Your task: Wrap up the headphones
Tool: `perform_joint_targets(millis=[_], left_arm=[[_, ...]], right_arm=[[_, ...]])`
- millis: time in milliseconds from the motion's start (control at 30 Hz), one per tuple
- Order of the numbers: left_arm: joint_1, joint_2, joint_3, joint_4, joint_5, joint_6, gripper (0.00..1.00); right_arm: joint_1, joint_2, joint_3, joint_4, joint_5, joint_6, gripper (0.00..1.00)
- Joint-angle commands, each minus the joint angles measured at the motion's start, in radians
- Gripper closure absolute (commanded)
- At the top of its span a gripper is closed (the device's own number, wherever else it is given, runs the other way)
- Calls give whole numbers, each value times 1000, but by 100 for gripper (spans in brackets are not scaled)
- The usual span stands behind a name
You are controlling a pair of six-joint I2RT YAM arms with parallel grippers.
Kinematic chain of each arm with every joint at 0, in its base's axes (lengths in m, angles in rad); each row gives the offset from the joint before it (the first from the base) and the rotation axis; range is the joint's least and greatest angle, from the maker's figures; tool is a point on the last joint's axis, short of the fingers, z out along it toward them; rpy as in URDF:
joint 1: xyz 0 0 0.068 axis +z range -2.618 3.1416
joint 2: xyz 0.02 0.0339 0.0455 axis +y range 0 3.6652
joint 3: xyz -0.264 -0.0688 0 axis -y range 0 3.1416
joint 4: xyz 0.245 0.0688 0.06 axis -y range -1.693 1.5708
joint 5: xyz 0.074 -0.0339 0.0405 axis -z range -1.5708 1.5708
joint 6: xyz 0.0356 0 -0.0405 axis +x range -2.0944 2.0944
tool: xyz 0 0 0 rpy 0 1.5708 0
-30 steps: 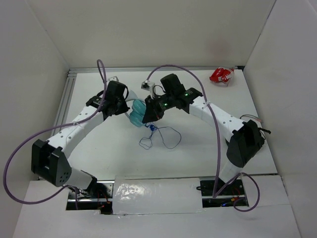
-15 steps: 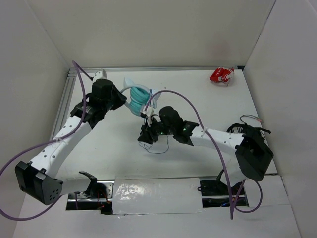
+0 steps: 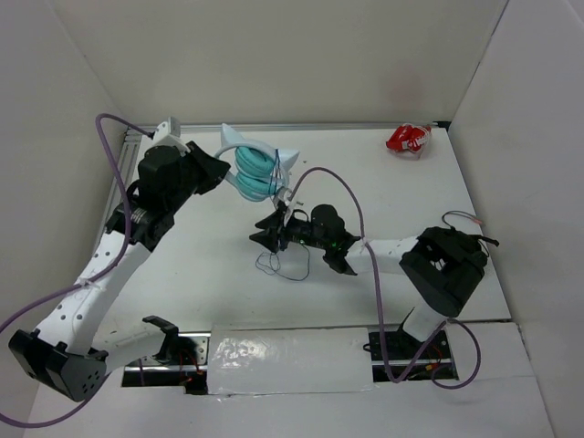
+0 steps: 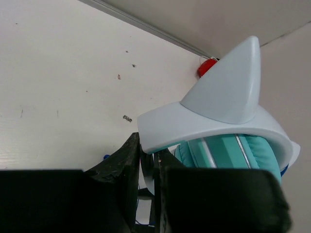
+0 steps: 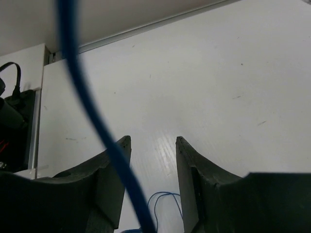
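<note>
White walled counter [image 3: 474,192]. Headphones [image 3: 255,172] held up near far edge, left tool [image 3: 217,171] clamped on headband. Right tool [image 3: 272,230] parted, cord [image 5: 77,82] unpinched. Risk: cord slips out, slack tangles.

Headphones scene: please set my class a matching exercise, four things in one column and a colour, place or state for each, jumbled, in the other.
Things:
1. ear cups
2. cord
3. red and white object
4. headband

Descriptions:
A. far right corner of the table
B. teal
C. clamped in the left gripper
D. trailing in loose loops

Pairs: 1-B, 2-D, 3-A, 4-C
</note>
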Motion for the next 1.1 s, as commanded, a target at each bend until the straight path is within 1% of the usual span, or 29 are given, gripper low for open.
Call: perform_joint_targets(millis=[0, 100, 167, 233, 300, 400, 467, 533, 567, 600, 633, 667, 700, 733, 767, 800, 833, 867, 900, 933, 967, 1033, 1067], left_arm=[[-10, -90, 12, 155, 184, -16, 100], [-8, -110, 14, 174, 183, -22, 100], [-3, -114, 20, 180, 197, -33, 100], [3, -121, 20, 207, 241, -39, 100], [4, -119, 17, 232, 250, -54, 100], [13, -99, 34, 231, 270, -65, 100], [21, -91, 38, 237, 314, -79, 100], [32, -93, 22, 270, 348, -89, 100], [44, -96, 15, 286, 380, -97, 100], [50, -96, 8, 301, 405, -93, 100], [59, -96, 9, 310, 428, -96, 100], [76, -98, 9, 309, 489, -92, 100], [87, -98, 9, 339, 528, -70, 100], [96, -99, 15, 350, 571, -59, 100], [108, -87, 23, 355, 613, -45, 100], [113, -81, 46, 353, 708, -4, 100], [118, -61, 61, 321, 748, 4, 100], [122, -53, 71, 323, 778, 21, 100], [122, -48, 74, 323, 830, 67, 100], [124, -41, 72, 288, 835, 73, 100], [127, -38, 66, 274, 835, 84, 100], [132, -33, 38, 272, 864, 144, 100], [135, -27, 35, 255, 894, 212, 100]], right_arm=[[-49, 45, -27, 152, -29, 94, 51], [-66, 64, -52, 201, -87, 130, 51], [-72, 73, -52, 201, -101, 147, 52], [-80, 93, -47, 209, -135, 165, 52], [-92, 108, -57, 267, -176, 211, 52], [-113, 131, -61, 301, -207, 240, 52], [-123, 144, -63, 304, -234, 249, 52], [-144, 157, -63, 334, -299, 282, 53], [-152, 164, -66, 357, -328, 291, 56], [-175, 173, -67, 364, -351, 312, 67], [-183, 176, -75, 376, -400, 320, 76], [-196, 180, -81, 387, -408, 332, 83], [-212, 179, -83, 378, -409, 337, 90], [-241, 179, -74, 356, -405, 337, 100], [-261, 176, -64, 298, -394, 340, 100], [-284, 177, -55, 279, -411, 345, 100], [-328, 177, -43, 269, -428, 354, 100], [-351, 174, -32, 221, -437, 374, 100], [-371, 168, -21, 188, -455, 371, 100], [-396, 164, 1, 157, -467, 372, 100], [-429, 155, 14, 79, -486, 352, 100], [-459, 119, 41, 0, -483, 326, 100], [-485, 92, 64, -129, -486, 275, 100]])
